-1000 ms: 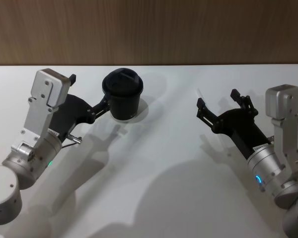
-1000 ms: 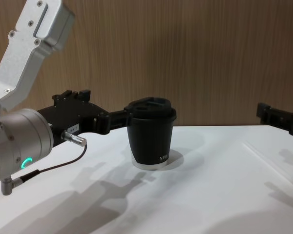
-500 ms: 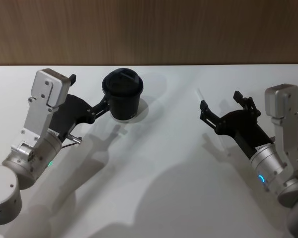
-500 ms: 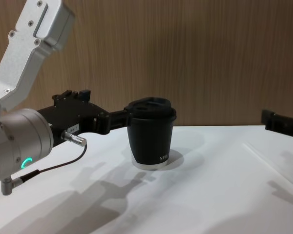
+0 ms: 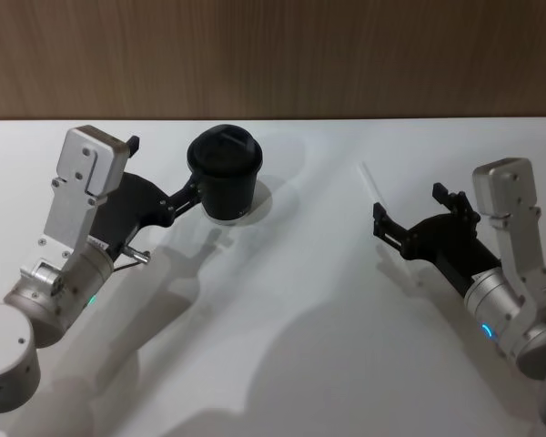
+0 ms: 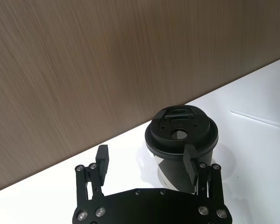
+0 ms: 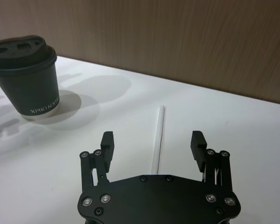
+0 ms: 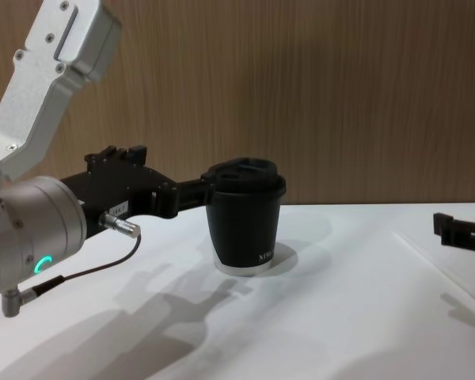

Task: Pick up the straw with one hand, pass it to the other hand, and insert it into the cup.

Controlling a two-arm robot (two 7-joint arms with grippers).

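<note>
The black lidded cup (image 5: 224,171) stands upright at the back left of the white table (image 5: 291,300). My left gripper (image 5: 164,167) is open beside it. One finger (image 6: 190,161) is close against the cup (image 6: 181,135) wall, and contact cannot be told. The thin white straw (image 5: 371,187) lies flat on the table at the right. My right gripper (image 5: 409,204) hovers open just short of it. In the right wrist view the straw (image 7: 160,123) runs lengthwise between the open fingers of the right gripper (image 7: 152,139), and its near end is hidden under the gripper body.
A wooden wall (image 5: 273,55) runs along the table's far edge. A dark cable with a metal plug (image 8: 123,227) hangs from the left wrist. The cup (image 8: 245,218) stands well left of the right gripper's fingertip (image 8: 453,229).
My right gripper has drawn back toward me, to the right and lower, uncovering more of the straw. The left arm, cup and straw have not moved.
</note>
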